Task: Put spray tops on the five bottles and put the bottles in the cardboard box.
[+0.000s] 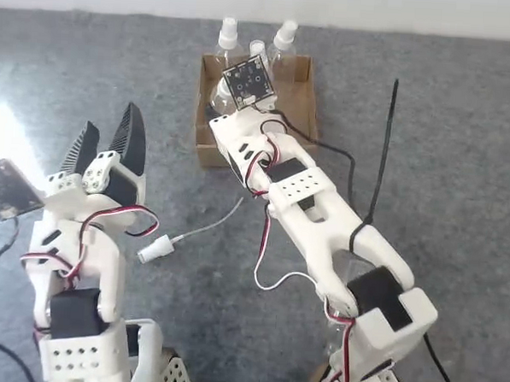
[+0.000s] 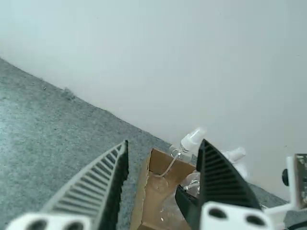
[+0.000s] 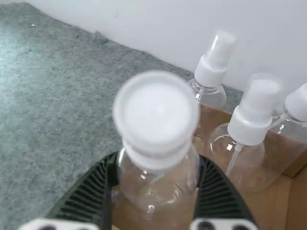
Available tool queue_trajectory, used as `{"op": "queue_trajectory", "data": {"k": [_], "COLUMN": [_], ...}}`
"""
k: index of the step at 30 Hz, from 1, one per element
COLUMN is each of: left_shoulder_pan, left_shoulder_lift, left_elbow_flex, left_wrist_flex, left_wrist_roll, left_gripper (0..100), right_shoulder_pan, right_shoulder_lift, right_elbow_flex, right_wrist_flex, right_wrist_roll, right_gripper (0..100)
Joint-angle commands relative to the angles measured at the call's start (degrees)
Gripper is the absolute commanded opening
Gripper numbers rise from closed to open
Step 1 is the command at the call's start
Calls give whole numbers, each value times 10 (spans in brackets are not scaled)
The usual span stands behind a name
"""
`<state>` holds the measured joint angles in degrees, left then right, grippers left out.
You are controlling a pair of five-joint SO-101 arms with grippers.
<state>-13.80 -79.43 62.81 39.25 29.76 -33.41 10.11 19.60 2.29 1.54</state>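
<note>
The right claw is clamped on a clear bottle, one black finger against each side of the body just under the shoulder. That low grip leaves the white spray top free and keeps the bottle upright for setting down. In the high view this arm stretches up the middle of the frame, its wrist over the lower left part of the cardboard box, so the bottle is held at the box. Whether its base already rests on the cardboard floor cannot be told. Just beyond it, along the box's far side in the upper right of the right wrist view, three more bottles stand upright with their tops fitted: one at the back, one nearer and one at the frame's edge. They are packed towards the back, which leaves the near side free for the newcomers. Out on the grey desk, below the box and left of the right arm, a loose spray top lies on its side, its thin tube trailing towards the box. It is most likely waiting for the last bottle. At the left of the high view the left claw is lifted off the desk, spread wide and carrying nothing, well apart from the box.
</note>
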Motion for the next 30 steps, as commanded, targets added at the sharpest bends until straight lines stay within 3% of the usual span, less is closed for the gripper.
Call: {"op": "queue_trajectory", "data": {"k": [1, 15, 30], "left_shoulder_pan": [-4, -4, -4], "left_shoulder_lift": [-6, -6, -6], "left_elbow_flex": [-7, -8, -8], "left_wrist_flex": [-17, -17, -18], "left_wrist_roll": [4, 4, 3], "left_gripper": [217, 217, 217], "right_shoulder_pan": [5, -7, -31], "right_shoulder_lift": [0, 60, 69], "right_elbow_flex": [-37, -126, -127], "right_wrist_flex": [-36, 60, 60], "right_wrist_roll": [5, 1, 1], "right_gripper": [84, 84, 84]}}
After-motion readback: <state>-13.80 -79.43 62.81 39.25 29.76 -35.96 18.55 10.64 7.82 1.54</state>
